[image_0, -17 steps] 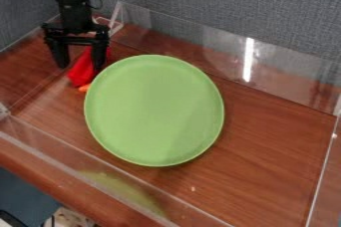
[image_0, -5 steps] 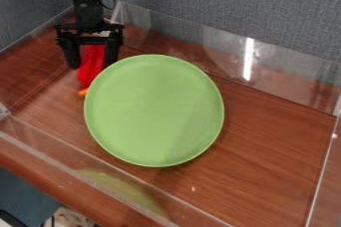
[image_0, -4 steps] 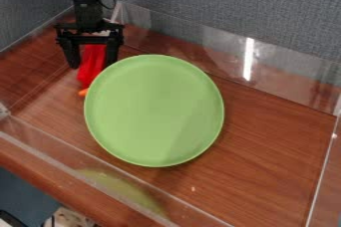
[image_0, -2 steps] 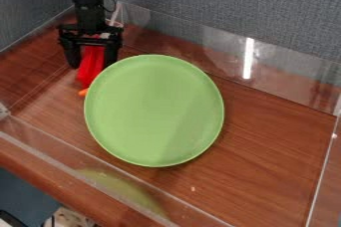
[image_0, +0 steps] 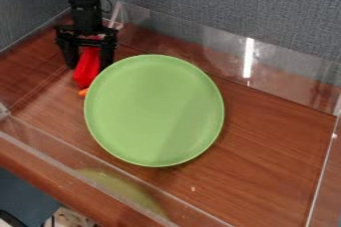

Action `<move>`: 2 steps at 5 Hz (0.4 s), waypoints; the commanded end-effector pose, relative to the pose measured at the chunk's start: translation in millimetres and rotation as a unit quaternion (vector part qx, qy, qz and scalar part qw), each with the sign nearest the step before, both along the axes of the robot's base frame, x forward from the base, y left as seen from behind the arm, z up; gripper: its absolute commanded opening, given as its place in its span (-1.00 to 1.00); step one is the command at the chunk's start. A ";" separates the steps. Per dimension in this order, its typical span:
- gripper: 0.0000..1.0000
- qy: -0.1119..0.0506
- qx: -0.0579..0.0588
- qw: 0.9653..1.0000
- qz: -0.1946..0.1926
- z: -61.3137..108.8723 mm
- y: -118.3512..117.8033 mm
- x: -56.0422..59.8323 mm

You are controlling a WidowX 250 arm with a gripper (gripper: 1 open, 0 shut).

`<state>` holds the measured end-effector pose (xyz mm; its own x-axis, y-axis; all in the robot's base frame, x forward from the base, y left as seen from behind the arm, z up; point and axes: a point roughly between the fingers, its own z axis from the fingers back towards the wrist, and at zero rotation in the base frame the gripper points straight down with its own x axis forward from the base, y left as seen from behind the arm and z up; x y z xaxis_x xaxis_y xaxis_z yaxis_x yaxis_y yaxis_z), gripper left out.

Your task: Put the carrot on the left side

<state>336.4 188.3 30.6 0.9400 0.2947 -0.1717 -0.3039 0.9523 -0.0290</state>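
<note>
Hovering over red carrot | end effector spread wide | green plate beside carrot

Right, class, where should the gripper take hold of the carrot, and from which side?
Probably around the middle of the carrot, from above, fingers closing across its narrow width. It lies lengthwise beside the green plate, so the open gripper should keep its plate-side finger off the rim.
</note>
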 end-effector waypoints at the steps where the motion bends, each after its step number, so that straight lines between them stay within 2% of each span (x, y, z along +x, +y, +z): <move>1: 1.00 -0.044 0.018 0.999 -0.006 42.6 14.8 -7.2; 2: 1.00 -0.054 0.017 0.998 -0.006 56.7 12.4 -8.8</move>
